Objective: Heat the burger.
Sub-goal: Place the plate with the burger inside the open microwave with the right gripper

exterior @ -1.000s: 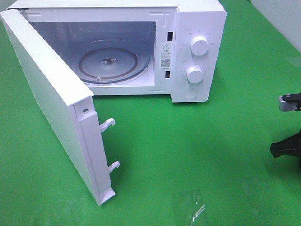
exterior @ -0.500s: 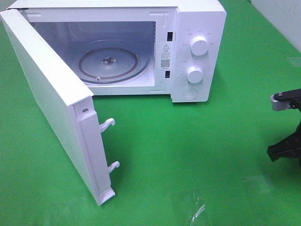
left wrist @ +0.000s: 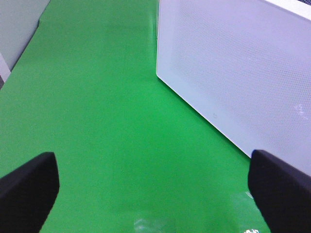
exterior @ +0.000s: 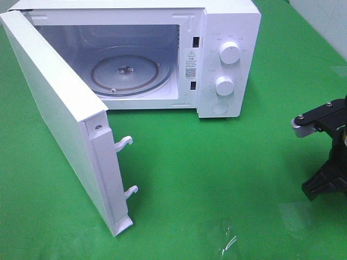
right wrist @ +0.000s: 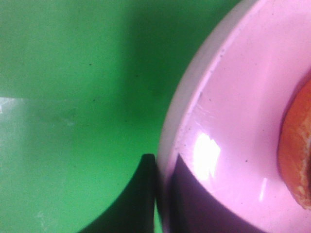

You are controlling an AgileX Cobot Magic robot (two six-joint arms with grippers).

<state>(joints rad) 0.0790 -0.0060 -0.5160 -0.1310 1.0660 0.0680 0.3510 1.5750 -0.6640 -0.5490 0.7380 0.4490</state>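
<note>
While barely parted, right jaws (black) pinch plate (right wrist: 228,97).

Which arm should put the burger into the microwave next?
Right: the right gripper pinches the rim of the plate carrying the burger; the left gripper hangs open beside the door.

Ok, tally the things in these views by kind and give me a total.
microwave: 1
knobs: 2
glass turntable: 1
pink plate: 1
burger: 1, only its edge shows
Total: 6
</note>
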